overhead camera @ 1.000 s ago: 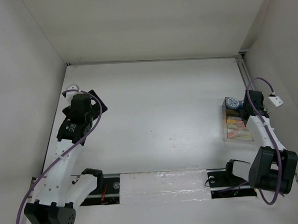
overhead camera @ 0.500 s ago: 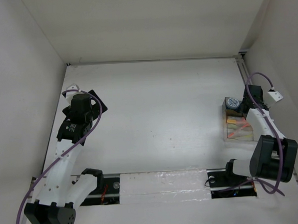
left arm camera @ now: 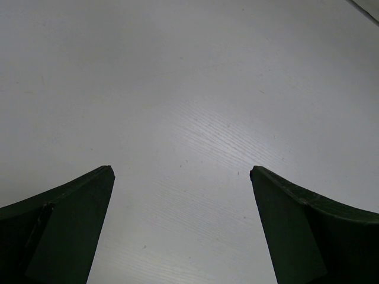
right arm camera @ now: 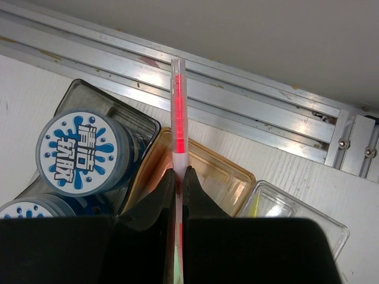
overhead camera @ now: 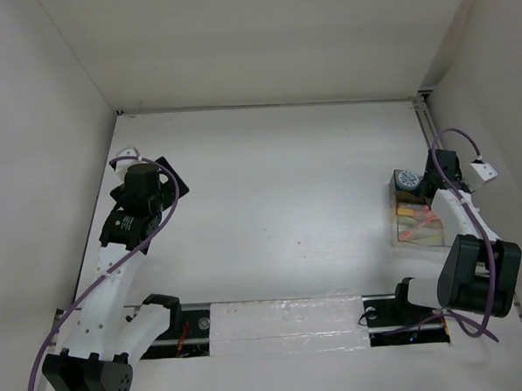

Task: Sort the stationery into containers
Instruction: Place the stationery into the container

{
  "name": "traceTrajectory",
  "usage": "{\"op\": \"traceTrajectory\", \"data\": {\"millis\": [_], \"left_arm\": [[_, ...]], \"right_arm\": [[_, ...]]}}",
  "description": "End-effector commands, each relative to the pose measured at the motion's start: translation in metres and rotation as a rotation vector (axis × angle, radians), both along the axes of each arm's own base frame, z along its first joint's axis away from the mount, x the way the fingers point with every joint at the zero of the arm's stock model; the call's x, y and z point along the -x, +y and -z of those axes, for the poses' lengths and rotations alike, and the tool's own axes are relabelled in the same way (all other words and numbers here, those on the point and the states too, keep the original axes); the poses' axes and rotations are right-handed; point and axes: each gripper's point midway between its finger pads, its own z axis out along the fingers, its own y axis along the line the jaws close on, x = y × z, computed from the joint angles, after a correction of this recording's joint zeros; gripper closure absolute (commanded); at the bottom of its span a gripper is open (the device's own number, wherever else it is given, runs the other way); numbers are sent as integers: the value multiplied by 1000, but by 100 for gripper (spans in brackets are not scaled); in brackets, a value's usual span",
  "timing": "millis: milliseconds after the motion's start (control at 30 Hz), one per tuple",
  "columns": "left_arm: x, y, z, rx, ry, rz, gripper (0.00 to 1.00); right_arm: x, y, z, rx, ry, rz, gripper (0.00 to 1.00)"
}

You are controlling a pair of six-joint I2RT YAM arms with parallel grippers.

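Pinching a thin red-pink pen, the right pincer hangs over the tray at the right edge of the surface, blue-and-white rolls inside it; the left pincer gapes wide at left.

left arm: table's left side; right arm: over tray; blue roll: tray's far end

Glossy clear plastic tray (ribbed metal rail)

1. The pen's lower end is hidden between the right hand's closed tips;
2. the lower roll, at 8 o'clock, is mostly covered by that hand;
3. seen from above, the tray's contents can be made out; the arm covers its 3 o'clock side.
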Motion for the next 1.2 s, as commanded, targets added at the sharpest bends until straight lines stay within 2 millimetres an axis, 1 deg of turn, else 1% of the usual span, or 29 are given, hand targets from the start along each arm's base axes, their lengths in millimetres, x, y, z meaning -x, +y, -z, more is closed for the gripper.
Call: {"op": "traceTrajectory", "data": {"millis": [0,100,333,367,400,433,467,533,667,767,800,833,933,1067,1133,1167], "left_arm": [[-4,-1,-18,1,-60,11,0],[-4,-1,-18,1,-60,11,0],[-4,-1,-18,1,-60,11,0],[-4,-1,-18,1,-60,11,0],[-4,-1,-18,1,-60,11,0],[-4,-1,-18,1,-60,11,0],[-4,-1,-18,1,-60,11,0],[-4,-1,-18,1,-60,11,0],[-2,-9,-21,-8,-72,33,0],[-2,-7,-21,-13,-73,25,0],[-2,-7,-21,-13,-73,25,0],[-2,-7,-21,-13,-73,25,0],[-2,-7,-21,-13,-73,25,0],[-2,-7,-21,-13,-73,25,0],[-2,-7,-21,-13,-73,25,0],[-2,-7,-21,-13,-73,25,0]], "right_arm": [[11,-4,1,15,9,48,100],[11,-4,-2,18,-1,48,100],[16,-6,0,11,11,62,100],[16,-6,-3,13,1,62,100],[18,-5,0,11,10,62,100],[18,-5,-3,14,-3,62,100],[21,-4,0,12,5,62,100],[21,-4,0,12,5,62,100],[26,-6,2,7,25,71,100],[28,-5,-7,14,0,72,100],[31,-4,-5,14,-1,72,100],[31,-4,-12,20,-24,72,100],[35,-3,-12,22,-17,67,100],[39,-2,-21,31,-37,62,100],[39,-2,-21,31,-37,62,100],[41,-2,-18,29,-28,62,100]]}}
